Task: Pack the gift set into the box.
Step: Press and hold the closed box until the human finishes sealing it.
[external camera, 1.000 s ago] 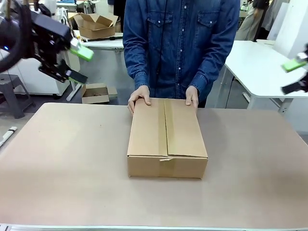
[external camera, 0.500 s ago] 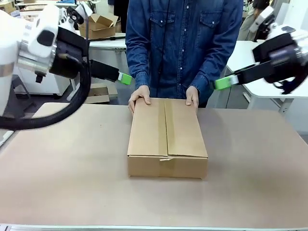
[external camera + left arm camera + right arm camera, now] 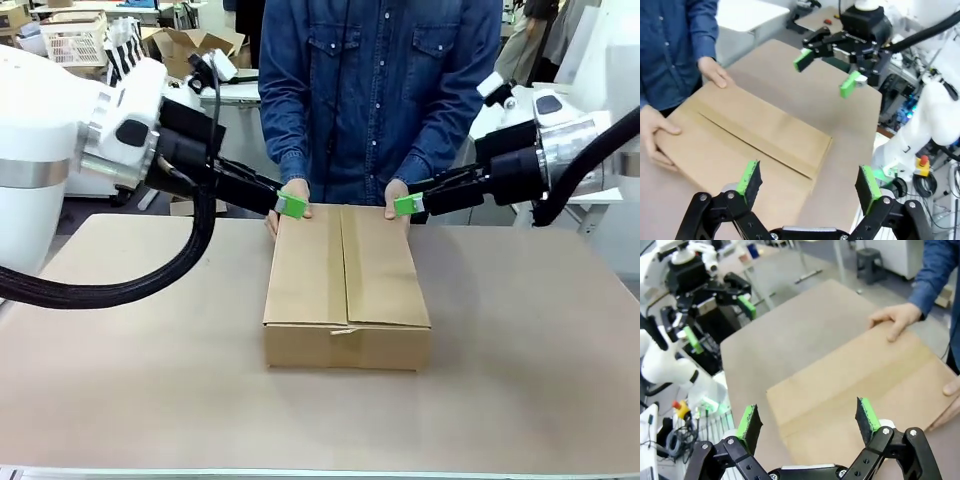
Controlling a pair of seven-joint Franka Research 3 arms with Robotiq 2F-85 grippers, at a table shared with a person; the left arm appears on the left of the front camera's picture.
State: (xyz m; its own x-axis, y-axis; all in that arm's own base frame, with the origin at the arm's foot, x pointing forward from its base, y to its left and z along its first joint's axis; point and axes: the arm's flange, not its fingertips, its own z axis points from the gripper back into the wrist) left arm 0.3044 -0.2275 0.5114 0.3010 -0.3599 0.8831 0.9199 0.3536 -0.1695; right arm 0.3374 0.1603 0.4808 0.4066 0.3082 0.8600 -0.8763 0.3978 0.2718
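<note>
Box [image 3: 347,280] lies between left tool [image 3: 290,205] and right tool [image 3: 405,205].

White glossy left arm [image 3: 50,140] at frame left, ribbed black cable [image 3: 100,293] below; black two-finger left gripper [image 3: 807,182] (bright green pads [image 3: 749,177]); person's blue denim shirt [image 3: 375,90] top centre.

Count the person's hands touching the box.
2. One hand rests on one corner of the box at the person's end; the other hand holds the neighbouring corner there.

One box [image 3: 346,280], two end effectors [image 3: 808,180] [image 3: 807,419], two hands [image 3: 714,74] [image 3: 655,136], one table [image 3: 130,340].
</note>
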